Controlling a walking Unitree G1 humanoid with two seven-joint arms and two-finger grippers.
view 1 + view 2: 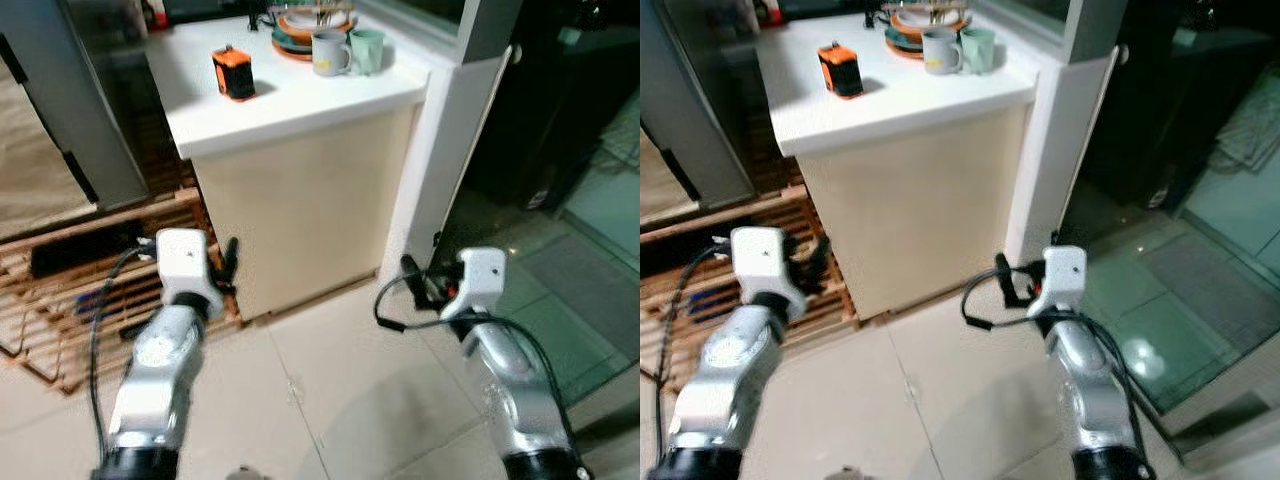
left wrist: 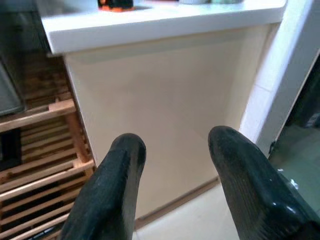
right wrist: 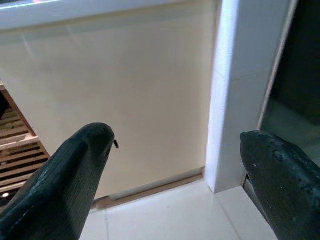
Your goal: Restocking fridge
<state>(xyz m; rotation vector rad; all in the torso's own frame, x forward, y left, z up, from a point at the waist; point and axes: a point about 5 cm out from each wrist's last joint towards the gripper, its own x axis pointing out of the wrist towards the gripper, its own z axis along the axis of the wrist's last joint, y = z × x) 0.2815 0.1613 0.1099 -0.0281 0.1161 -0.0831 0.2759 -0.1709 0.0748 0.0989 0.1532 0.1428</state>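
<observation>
Fridge stock is not identifiable from where I stand; no refrigerator can be confirmed, only a dark doorway (image 1: 560,110) beyond the right gripper's fingers and a grey panel (image 1: 60,110) off past the left gripper. Nearest candidate items sit on the white countertop (image 1: 290,95), ahead of both sets of fingers, at about their height: an orange-and-black box (image 1: 233,73), a grey mug (image 1: 328,53), a pale green mug (image 1: 366,50) touching or just beside it, and stacked plates (image 1: 300,35) behind them.

Left gripper (image 2: 175,150) is empty, its fingers (image 2: 122,165) spread moderately, aimed at the cream cabinet face (image 1: 300,220) below the counter. Right gripper (image 3: 175,145) is also empty, fingers (image 3: 80,155) spread wide, aimed at the join between that cabinet face and the white pillar (image 1: 445,150). Both are held at about counter height and forward, well apart from any object; judged a carrying-free travel posture, ready to grasp.

Slatted wooden rack (image 1: 70,300) lies on the tiled floor (image 1: 330,390) beside the left fingers.

Assessment: task at an early approach stage; nothing collected.
</observation>
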